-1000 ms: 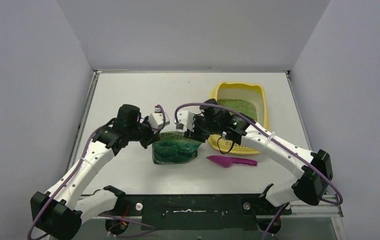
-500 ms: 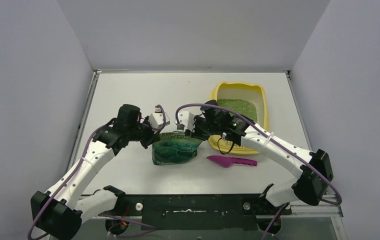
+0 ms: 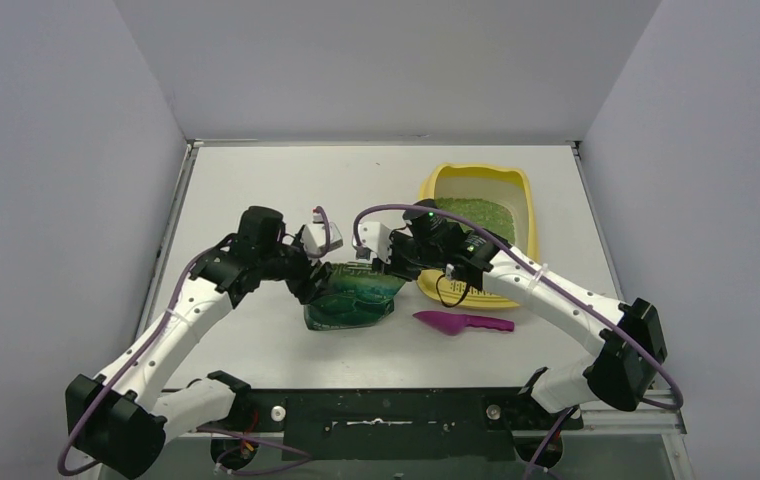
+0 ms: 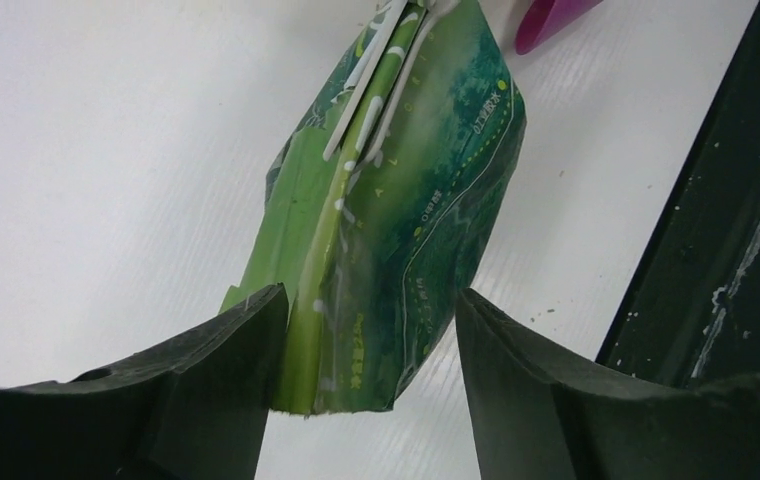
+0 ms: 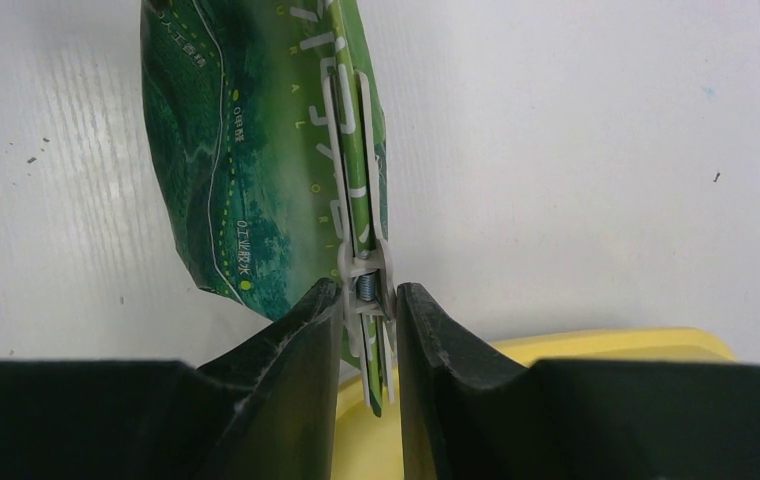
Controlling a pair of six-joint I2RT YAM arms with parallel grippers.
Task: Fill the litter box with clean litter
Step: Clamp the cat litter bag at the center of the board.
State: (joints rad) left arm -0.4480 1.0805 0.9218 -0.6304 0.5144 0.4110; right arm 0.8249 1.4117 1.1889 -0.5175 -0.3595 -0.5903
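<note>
The litter box (image 3: 476, 168) sits at the far right of the white surface (image 3: 256, 190), with a patch of clean litter (image 3: 474, 214) inside it. Just beside its near-left corner is the dark-green litter bag (image 3: 351, 297), its top edge closed by a white clip (image 5: 360, 272). The right claw (image 5: 368, 295) is clenched on that clip. The left claw (image 4: 366, 310) is released, its fingers (image 4: 206, 390) straddling the bag's other end. A magenta scoop (image 3: 463, 322) lies near the box.

The litter box (image 3: 530, 200) is set toward the far right corner, and the clean litter (image 3: 476, 213) is held in it. The bag (image 3: 351, 300) is laid just left of it, perhaps touching. The scoop (image 3: 461, 323) is laid before the box, right of the bag.
</note>
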